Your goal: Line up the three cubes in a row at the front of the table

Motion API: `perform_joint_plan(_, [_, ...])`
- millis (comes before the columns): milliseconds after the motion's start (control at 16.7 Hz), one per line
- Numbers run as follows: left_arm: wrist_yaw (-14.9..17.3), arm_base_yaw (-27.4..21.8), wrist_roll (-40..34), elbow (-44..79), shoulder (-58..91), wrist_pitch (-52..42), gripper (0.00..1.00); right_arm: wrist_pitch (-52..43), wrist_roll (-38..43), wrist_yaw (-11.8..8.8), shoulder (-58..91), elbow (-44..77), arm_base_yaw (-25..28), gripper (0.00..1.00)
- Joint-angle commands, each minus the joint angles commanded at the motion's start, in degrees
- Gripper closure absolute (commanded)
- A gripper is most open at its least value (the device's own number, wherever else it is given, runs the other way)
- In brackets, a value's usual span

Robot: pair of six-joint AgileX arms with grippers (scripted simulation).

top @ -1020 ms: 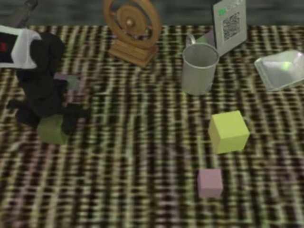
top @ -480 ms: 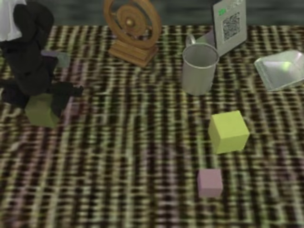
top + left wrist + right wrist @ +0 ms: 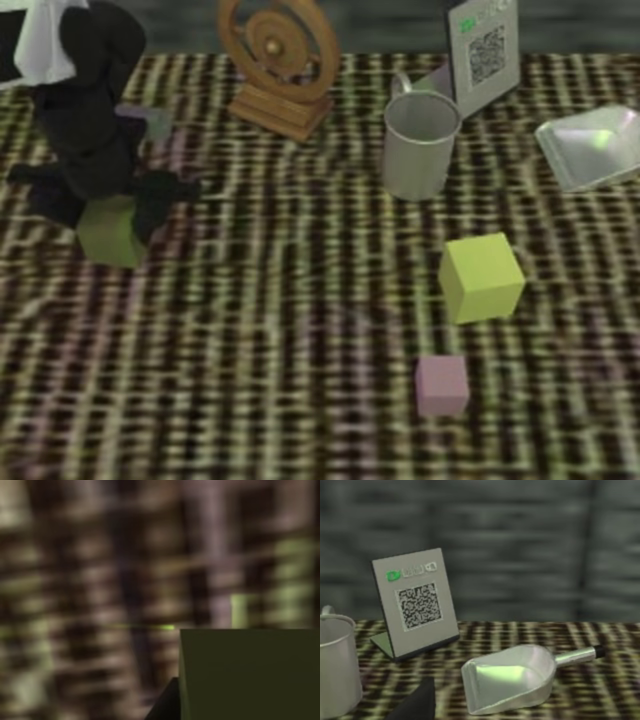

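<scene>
My left gripper (image 3: 108,212) is at the table's far left, shut on the dull olive-green cube (image 3: 112,238). The left wrist view shows that cube (image 3: 250,675) close up against one dark finger (image 3: 167,706), with the woven table (image 3: 75,605) blurred behind it. Right of centre on the table (image 3: 280,330) rests the large yellow-green cube (image 3: 482,277). The small pale pink cube (image 3: 441,385) sits just in front of it, nearer the front edge. My right arm is outside the top view, parked.
Along the back stand a wooden wheel ornament (image 3: 280,60), a grey metal cup (image 3: 420,145), a QR-code sign (image 3: 485,50) and a metal scoop (image 3: 592,145). The right wrist view faces the sign (image 3: 415,605) and scoop (image 3: 510,677).
My left gripper carried the olive-green cube toward the back of the table, then a little to the right. The other two cubes have not moved.
</scene>
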Motion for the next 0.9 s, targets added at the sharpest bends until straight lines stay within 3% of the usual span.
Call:
perform_joint_plan(240, [-0.27, -10.51, -12.92, 2.50, 1.22, -1.88, 1.00, 0.00, 0.00, 0.00, 0.00, 0.00, 0.00, 0.00])
perform_joint_plan(600, [-0.61, -29.68, -38.70, 5.68, 2.07, -4.78, 1.00, 0.00, 0.00, 0.00, 0.00, 0.00, 0.00, 0.00])
perform_joint_plan(780, [-0.86, -36.33, -46.16, 6.49, 1.39, -5.20, 1.00, 0.00, 0.00, 0.00, 0.00, 0.00, 0.00, 0.00])
perform_joint_plan(900, [-0.97, -38.22, -48.07, 6.65, 1.02, -5.23, 1.00, 0.00, 0.00, 0.00, 0.00, 0.00, 0.00, 0.00])
